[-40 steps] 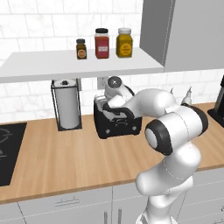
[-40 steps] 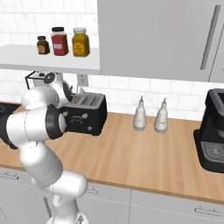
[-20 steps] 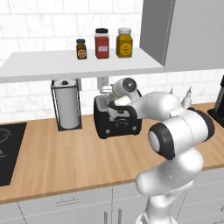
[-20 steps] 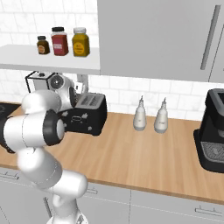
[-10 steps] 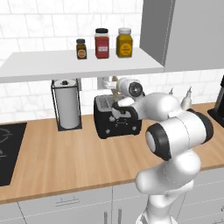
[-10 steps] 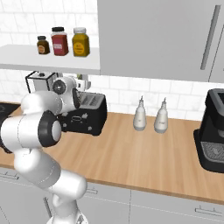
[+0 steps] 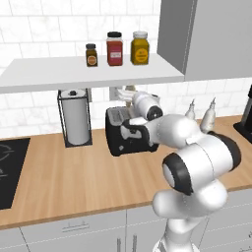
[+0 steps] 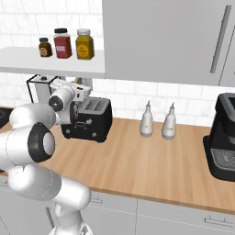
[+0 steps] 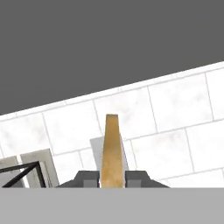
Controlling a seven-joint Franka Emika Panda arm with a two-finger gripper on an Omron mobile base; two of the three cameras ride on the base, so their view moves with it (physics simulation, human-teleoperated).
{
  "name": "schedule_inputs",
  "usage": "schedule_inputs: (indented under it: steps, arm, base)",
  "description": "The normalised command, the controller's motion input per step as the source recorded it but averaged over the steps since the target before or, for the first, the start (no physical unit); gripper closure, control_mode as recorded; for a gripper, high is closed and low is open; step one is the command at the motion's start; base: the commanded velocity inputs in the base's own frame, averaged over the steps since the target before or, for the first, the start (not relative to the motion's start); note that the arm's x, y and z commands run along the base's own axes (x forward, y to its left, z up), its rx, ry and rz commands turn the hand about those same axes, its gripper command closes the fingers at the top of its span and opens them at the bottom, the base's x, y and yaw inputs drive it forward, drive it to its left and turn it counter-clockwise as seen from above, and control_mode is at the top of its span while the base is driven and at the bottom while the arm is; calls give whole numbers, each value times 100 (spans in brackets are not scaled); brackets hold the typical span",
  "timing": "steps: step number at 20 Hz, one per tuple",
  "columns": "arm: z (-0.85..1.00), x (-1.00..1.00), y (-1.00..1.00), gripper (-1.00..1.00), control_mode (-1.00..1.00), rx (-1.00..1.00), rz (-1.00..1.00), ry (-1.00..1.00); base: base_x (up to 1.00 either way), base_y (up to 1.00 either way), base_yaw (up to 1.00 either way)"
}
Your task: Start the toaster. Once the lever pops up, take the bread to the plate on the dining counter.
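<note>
Your pincer (image 9: 112, 177) is clamped on the bread (image 9: 111, 148), narrow, 1 finger on each face; the slice stands edge-on between the fingertips (image 9: 89, 178) in the hand view. Over the last 2 seconds the hand has lifted from the toaster's top slots to just above and behind them, so the slice is now out of the toaster (image 7: 129, 135) and up near the tiled wall, under the shelf (image 7: 93, 74). From the right base view you see the pincer (image 8: 78, 94) above the left end of the toaster (image 8: 89, 119).

Meaning: toasting step looks done, extraction done. Left for you: carry to the plate on the dining counter. Watch the shelf overhead and the paper towel holder (image 7: 75, 118) to the left when you swing out from the counter (image 7: 74, 182).
</note>
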Motion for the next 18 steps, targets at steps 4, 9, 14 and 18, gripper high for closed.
schedule_inputs:
  steps: [4, 9, 14, 18]
  arm:
    - [35, -99, -42, 100, -100, 21, 3, -2]
    - [62, -100, -56, 100, -100, 23, 4, -8]
    - [47, -100, -56, 100, -100, 11, 7, 0]
    - [10, -100, -47, 100, -100, 0, 8, 1]
  base:
    - [0, 0, 0]
    - [0, 0, 0]
    - [0, 0, 0]
    - [0, 0, 0]
